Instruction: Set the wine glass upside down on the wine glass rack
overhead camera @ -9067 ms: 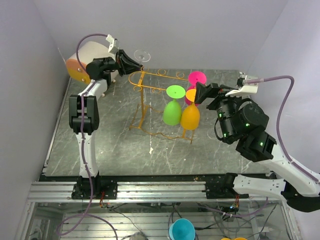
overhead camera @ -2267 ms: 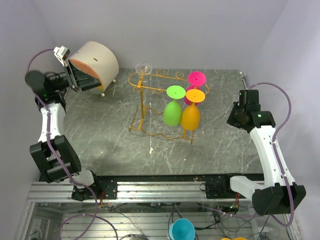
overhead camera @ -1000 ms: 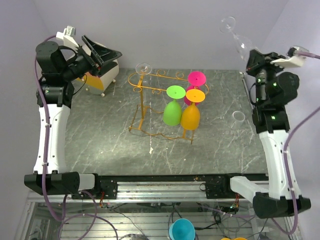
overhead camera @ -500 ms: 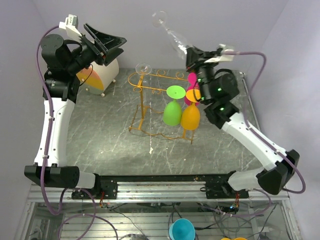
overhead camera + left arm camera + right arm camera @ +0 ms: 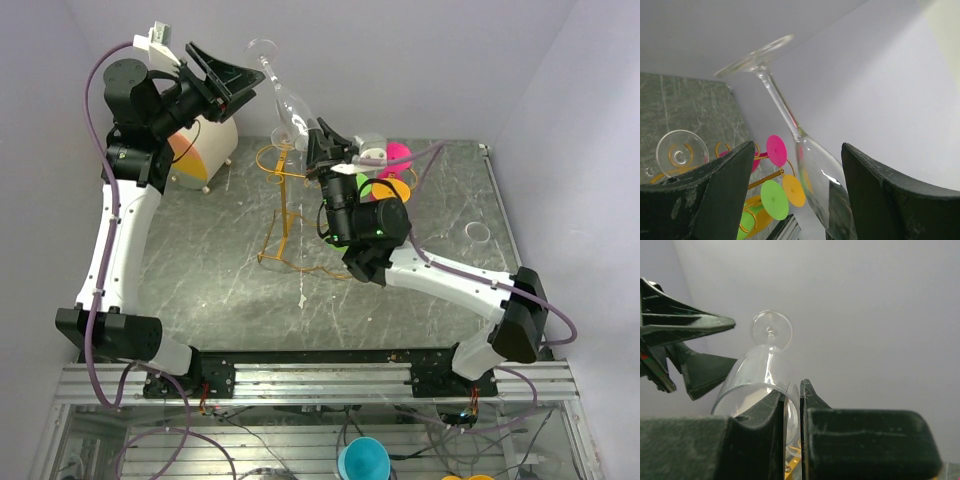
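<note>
A clear wine glass hangs in the air above the golden wire wine glass rack, foot up and to the left. My right gripper is shut on the bowl's rim, one finger inside and one outside. My left gripper is open beside the glass. In the left wrist view the bowl lies between its fingers, closer to the right one, and the foot points away. The rack's wire shows below.
Pink, orange and green glasses hang upside down on the rack, and the foot of another clear glass sits in a loop. A cream drum with an orange face stands at the back left. A small clear ring lies at the right.
My right arm has swung left with the wine glass, from the far right to above the rack. The left gripper has moved toward it and its jaws have opened wide.
</note>
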### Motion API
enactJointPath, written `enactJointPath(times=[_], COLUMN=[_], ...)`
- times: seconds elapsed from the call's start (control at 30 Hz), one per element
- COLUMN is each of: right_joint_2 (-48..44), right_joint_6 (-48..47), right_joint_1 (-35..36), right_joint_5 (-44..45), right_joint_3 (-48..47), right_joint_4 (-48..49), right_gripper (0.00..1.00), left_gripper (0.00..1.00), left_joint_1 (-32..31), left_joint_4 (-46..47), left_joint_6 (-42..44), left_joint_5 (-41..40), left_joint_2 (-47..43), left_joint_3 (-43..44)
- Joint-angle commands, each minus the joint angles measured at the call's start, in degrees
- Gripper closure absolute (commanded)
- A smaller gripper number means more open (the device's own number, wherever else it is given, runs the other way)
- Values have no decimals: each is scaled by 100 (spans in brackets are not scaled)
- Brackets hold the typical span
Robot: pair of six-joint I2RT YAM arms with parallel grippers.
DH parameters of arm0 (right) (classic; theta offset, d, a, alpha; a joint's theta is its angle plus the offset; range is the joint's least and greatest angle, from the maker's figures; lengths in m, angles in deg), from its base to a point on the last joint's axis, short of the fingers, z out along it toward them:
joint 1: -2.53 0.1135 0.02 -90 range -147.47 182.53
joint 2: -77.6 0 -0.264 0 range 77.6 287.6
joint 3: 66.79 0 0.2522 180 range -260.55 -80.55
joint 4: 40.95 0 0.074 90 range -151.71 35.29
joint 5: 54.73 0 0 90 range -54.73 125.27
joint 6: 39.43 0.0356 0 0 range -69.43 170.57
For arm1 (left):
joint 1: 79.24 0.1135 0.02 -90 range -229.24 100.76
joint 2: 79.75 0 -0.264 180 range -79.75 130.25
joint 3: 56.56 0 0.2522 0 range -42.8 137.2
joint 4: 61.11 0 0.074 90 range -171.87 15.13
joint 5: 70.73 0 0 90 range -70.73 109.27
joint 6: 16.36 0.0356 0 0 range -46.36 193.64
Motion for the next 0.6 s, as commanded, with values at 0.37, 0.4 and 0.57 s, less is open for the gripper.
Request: enactJointPath(times=[0.37, 0.4, 0.57], right_joint_2=[495, 496, 481], right_joint_6=[-698, -694, -574], right_joint_1=[418, 418, 421], right_joint_5=[226, 222, 185], right_joint_3=[-270, -260, -160], right_joint_4=[1163, 1180, 1256], right_gripper=[100, 100, 100], left_gripper=[20, 21, 21], left_joint_1=[-127, -130, -165], left_joint_4=[256, 318, 425], left_joint_6=[377, 352, 235], left_joint_5=[-77, -55, 30], left_joint_2=[107, 95, 75], left_joint_3=[188, 130, -58])
